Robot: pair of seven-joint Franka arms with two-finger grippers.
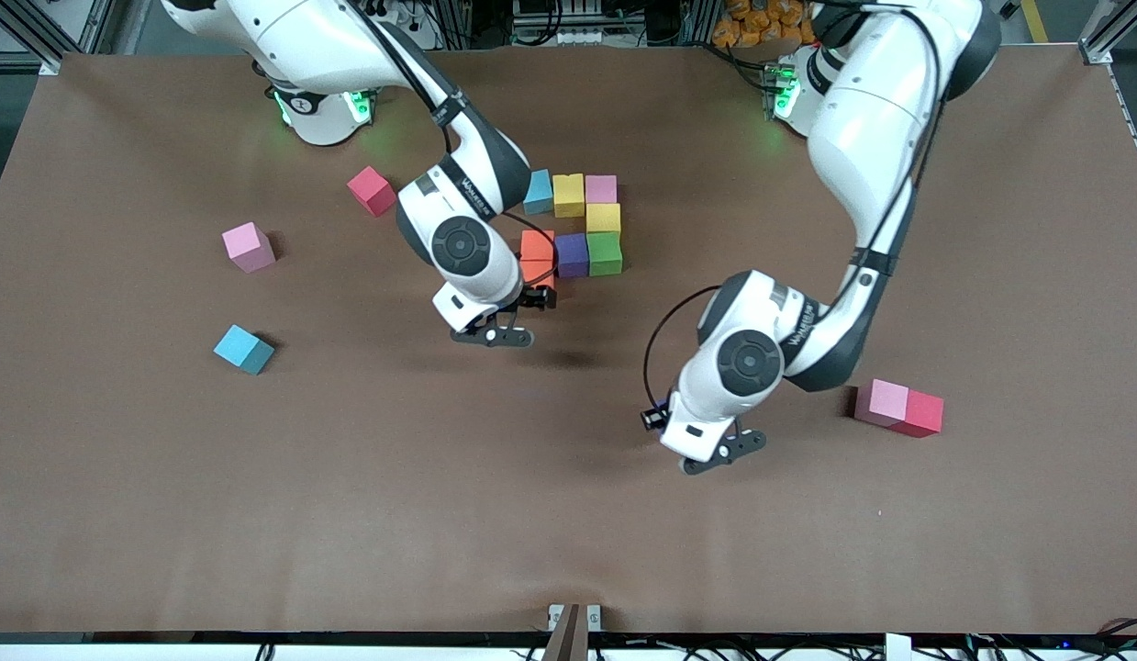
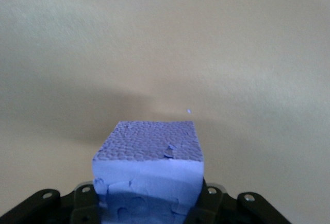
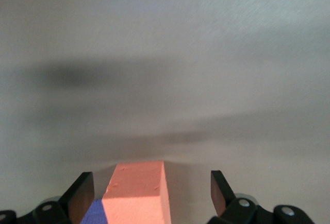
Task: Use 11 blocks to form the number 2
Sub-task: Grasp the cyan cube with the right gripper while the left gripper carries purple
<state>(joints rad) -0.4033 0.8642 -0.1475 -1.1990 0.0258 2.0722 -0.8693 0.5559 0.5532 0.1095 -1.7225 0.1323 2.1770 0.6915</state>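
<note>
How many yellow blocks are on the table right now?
2. One yellow block sits in the cluster's farthest row between the cyan block and the pink block; the second yellow block touches that pink block's nearer side. The arms may hide others.

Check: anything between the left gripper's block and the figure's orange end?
Yes. The left gripper holds a purple block over bare table. The table from there to the figure shows nothing, but the right gripper is open with its fingers either side of the orange block, so that arm occupies the figure's end.
</note>
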